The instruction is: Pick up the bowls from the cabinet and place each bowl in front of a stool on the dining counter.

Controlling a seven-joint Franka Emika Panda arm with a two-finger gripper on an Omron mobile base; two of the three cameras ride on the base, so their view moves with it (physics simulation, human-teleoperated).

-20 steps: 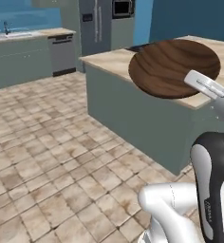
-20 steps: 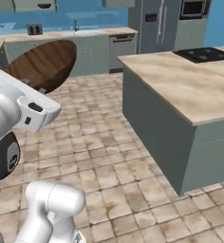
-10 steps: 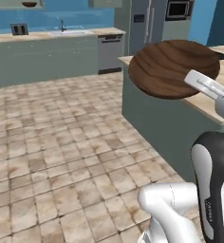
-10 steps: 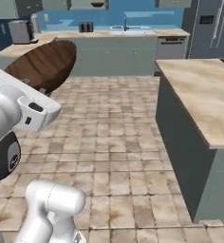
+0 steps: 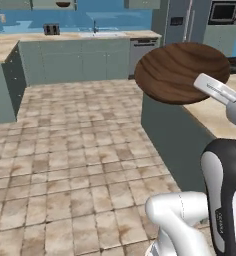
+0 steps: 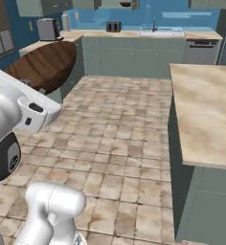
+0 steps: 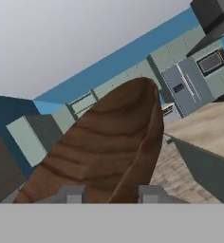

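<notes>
My gripper pinches the rim of a wooden bowl, carried high; the dining counter lies right of it.

The floor was laid with worn beige and brown stone tiles. Along the far blue wall ran a row of grey-green base cabinets under a pale worktop, with a sink and tap and a dark toaster on it. A stainless dishwasher front sat at the row's right end, beside a tall steel refrigerator and a built-in microwave.
</notes>
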